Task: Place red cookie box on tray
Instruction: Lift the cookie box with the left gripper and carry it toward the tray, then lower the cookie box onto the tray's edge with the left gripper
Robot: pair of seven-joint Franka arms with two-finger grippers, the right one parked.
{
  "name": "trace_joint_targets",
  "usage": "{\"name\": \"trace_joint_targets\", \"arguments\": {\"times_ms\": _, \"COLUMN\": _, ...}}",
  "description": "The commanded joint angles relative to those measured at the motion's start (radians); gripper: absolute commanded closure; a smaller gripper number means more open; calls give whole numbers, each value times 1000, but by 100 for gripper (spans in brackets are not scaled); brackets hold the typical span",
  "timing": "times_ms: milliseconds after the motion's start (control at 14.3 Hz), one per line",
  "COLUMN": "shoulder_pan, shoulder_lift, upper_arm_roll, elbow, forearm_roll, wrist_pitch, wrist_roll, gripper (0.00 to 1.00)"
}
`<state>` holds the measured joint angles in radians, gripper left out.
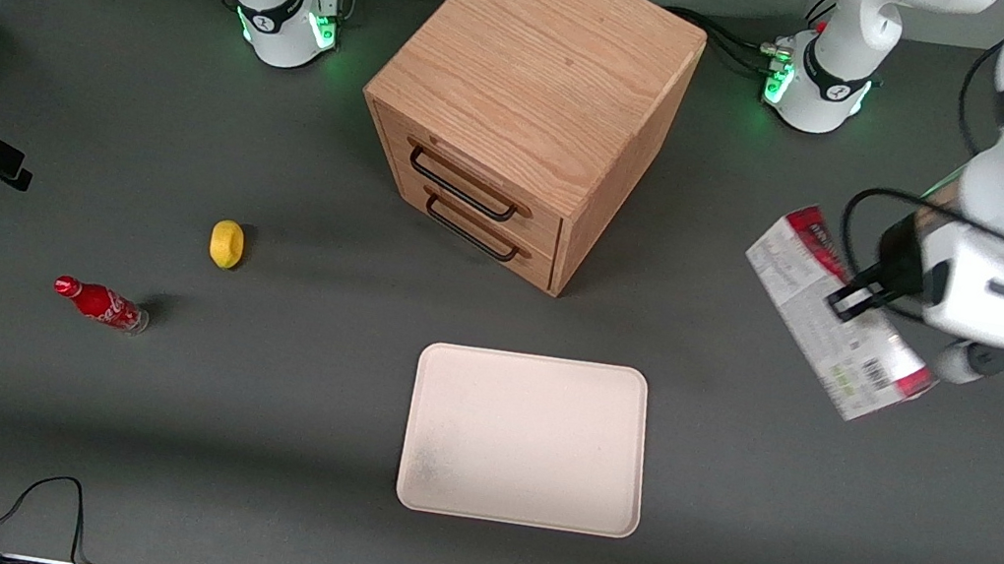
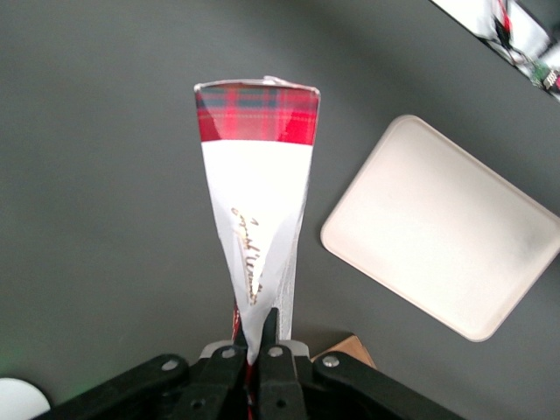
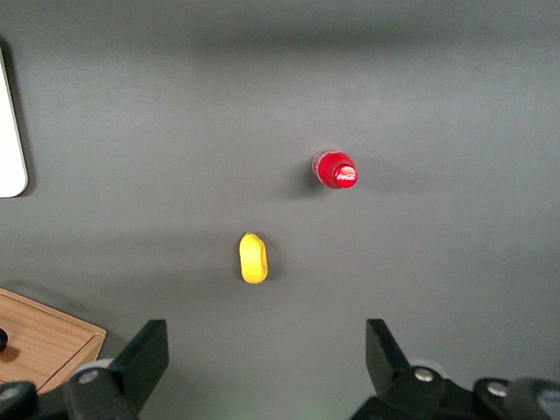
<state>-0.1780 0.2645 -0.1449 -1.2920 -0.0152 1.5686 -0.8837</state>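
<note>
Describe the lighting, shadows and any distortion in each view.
Front view: even overhead light, soft shadows beside the wooden cabinet and cola bottle; green glow at the arm bases. Left wrist view: the red cookie box, clamped in the gripper, tapers by perspective; the tray looks skewed. Right wrist view: faint shadows beside the lemon.

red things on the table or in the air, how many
2. The red cookie box is held off the table in the left gripper, shut on it, toward the working arm's end. The small red cola bottle stands near the lemon, toward the parked arm's end.
</note>
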Motion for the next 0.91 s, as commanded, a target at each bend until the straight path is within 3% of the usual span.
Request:
{"name": "trace_joint_targets", "arguments": {"times_ms": 0, "shoulder_pan": -31, "shoulder_lift": 162, "upper_arm_roll": -33, "elbow": 237, "forearm_roll": 9, "wrist_pitch": -65, "wrist_roll": 35, "gripper": 100}}
{"name": "trace_joint_targets", "arguments": {"times_ms": 279, "shoulder_pan": -81, "shoulder_lift": 298, "upper_arm_roll": -44, "elbow": 388, "forearm_roll": 17, "wrist_pitch": -44, "wrist_roll": 179, "gripper": 100}}
{"name": "trace_joint_targets", "arguments": {"times_ms": 628, "shoulder_pan": -152, "shoulder_lift": 332, "upper_arm_roll": -38, "elbow": 395, "forearm_roll": 119, "wrist_pitch": 11, "wrist_roll": 400, "gripper": 100}}
{"name": "trace_joint_targets", "arguments": {"times_ms": 837, "shoulder_pan": -158, "shoulder_lift": 393, "upper_arm_roll": -38, "elbow": 387, "forearm_roll": 135, "wrist_pitch": 16, "wrist_roll": 399, "gripper": 100}}
